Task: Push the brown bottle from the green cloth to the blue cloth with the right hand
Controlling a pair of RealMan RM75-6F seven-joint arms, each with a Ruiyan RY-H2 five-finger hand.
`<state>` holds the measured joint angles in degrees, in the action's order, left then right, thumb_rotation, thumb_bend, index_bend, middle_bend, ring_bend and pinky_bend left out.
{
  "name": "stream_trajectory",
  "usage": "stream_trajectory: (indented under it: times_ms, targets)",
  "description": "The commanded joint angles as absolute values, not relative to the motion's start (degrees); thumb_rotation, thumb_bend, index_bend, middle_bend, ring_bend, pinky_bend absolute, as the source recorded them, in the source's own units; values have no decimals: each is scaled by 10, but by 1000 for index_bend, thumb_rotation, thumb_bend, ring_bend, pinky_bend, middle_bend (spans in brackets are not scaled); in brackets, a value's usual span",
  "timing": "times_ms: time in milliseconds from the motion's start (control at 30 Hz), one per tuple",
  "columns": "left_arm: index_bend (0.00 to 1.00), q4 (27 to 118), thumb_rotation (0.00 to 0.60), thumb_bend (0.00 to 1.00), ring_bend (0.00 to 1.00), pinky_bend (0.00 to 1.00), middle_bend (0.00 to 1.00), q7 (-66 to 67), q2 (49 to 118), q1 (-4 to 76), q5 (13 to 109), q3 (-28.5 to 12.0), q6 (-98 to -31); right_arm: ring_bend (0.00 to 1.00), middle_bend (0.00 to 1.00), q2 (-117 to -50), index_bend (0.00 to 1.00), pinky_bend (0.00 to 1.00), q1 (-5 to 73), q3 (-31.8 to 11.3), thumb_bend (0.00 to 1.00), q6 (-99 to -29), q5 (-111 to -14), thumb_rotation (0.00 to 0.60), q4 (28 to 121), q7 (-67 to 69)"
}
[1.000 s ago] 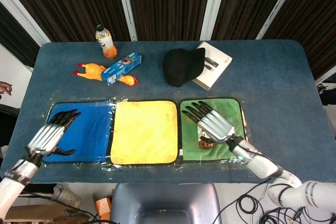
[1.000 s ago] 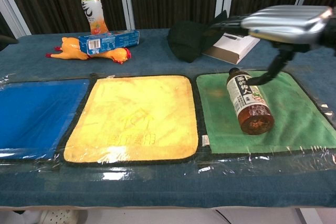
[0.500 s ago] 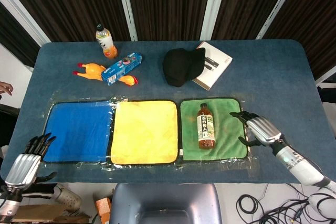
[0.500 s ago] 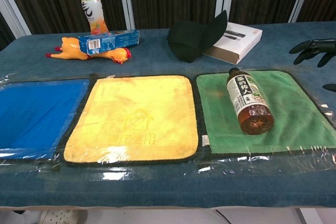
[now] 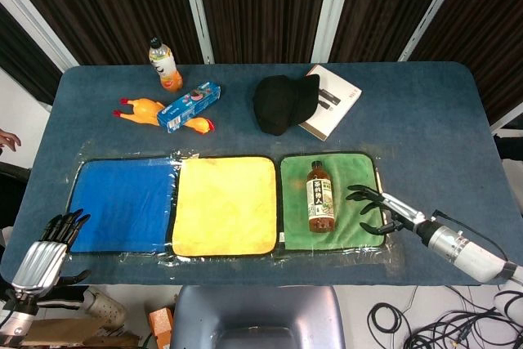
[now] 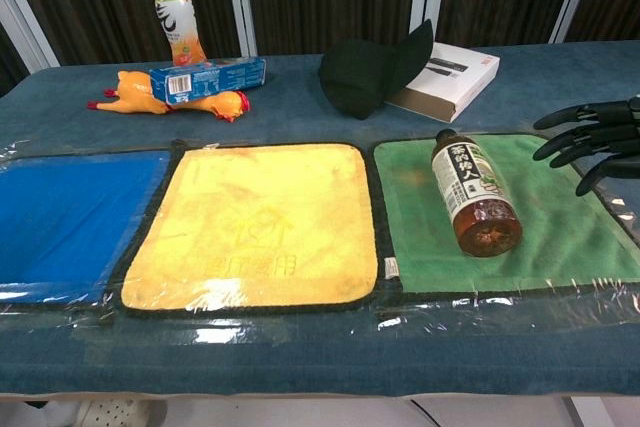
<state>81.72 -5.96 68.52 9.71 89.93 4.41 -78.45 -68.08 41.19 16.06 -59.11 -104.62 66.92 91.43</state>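
The brown bottle [image 5: 320,196] [image 6: 473,191] lies on its side on the green cloth [image 5: 364,177] [image 6: 565,217], cap toward the table's back. My right hand [image 5: 377,210] [image 6: 592,139] hovers over the green cloth's right part, turned on edge, fingers spread and pointing left at the bottle, a short gap away. It holds nothing. The blue cloth [image 5: 122,202] [image 6: 70,217] lies far left, past the yellow cloth [image 5: 225,203] [image 6: 262,222]. My left hand [image 5: 47,252] hangs open off the table's front left corner, seen only in the head view.
At the back stand an orange drink bottle [image 5: 164,64], a rubber chicken [image 5: 145,111], a blue box [image 5: 189,105], a black cap [image 5: 282,102] and a white book [image 5: 335,100]. Clear tape runs along the edges of the three cloths.
My right hand swept off the bottle to the right, then came back leftward and lower over the green cloth. The left hand withdrew from the blue cloth to the front left corner. The bottle has not moved.
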Motion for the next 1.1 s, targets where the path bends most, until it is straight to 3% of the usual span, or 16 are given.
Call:
stream_trajectory:
  times_ms: [33,333,1100]
  targets:
    - [0,817,600,37,0,73,0,-59,685,99,899,43,-781,117,176,-698,108,301,455,197,343,-579,-1085,600,631,990]
    - [0,818,600,37,0,73,0,-61,683,101,903,42,-777,117,175,-727,104,297,483,205,342,-551,-1064,600,598,1077]
    - [0,818,600,37,0,73,0,-65,680,102,902,38,-772,117,174,-769,88,229,536,214,342,-536,-1059,600,579,1109]
